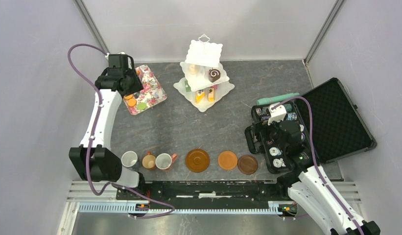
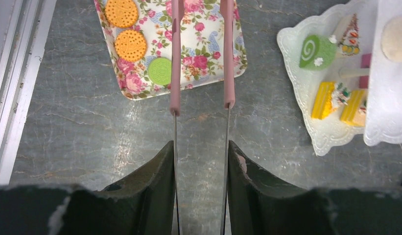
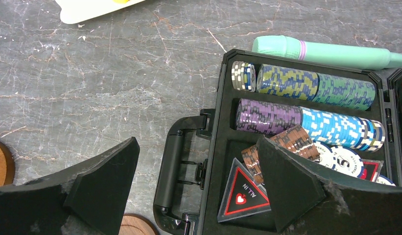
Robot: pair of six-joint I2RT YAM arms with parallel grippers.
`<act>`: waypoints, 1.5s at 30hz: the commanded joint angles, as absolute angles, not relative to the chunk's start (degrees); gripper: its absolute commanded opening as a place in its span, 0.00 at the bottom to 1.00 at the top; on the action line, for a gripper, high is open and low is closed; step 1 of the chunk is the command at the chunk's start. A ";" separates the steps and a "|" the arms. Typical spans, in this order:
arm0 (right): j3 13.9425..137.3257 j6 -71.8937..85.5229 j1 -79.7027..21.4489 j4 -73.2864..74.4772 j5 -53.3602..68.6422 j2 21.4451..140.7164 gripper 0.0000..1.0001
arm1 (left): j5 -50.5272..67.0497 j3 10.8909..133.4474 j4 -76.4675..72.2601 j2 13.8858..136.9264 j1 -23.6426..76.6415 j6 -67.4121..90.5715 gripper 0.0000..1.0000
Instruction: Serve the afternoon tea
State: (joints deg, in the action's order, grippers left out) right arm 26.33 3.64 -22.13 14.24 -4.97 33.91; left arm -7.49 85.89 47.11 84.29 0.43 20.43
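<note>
We read "ALL IN" on a card (image 3: 245, 193), "5" on a chip (image 3: 346, 161), beside the gaping right pincer (image 3: 196, 142); left pincer (image 2: 200, 147) clamps pink-tipped tongs (image 2: 175, 73) over grey marbled bench (image 2: 81, 132).

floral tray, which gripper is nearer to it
Left. The left gripper is just beside the floral tray, its tongs reaching over it; the right gripper is far across the table, over the open black chip case.
</note>
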 commanded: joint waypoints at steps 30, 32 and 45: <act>26.29 4.04 -22.51 12.91 -5.90 32.93 0.98 | 1.49 117.46 50.16 92.46 25.31 20.00 0.13; 26.29 4.12 -22.45 12.87 -5.91 33.09 0.98 | 2.09 118.04 49.92 93.67 25.47 20.12 0.13; 26.28 4.05 -22.44 12.83 -6.02 33.60 0.98 | 1.28 120.91 48.60 98.68 25.85 19.54 0.23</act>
State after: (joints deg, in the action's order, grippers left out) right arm 26.33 3.68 -22.13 14.26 -5.19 33.47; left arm 0.97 117.40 52.25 97.69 25.54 19.49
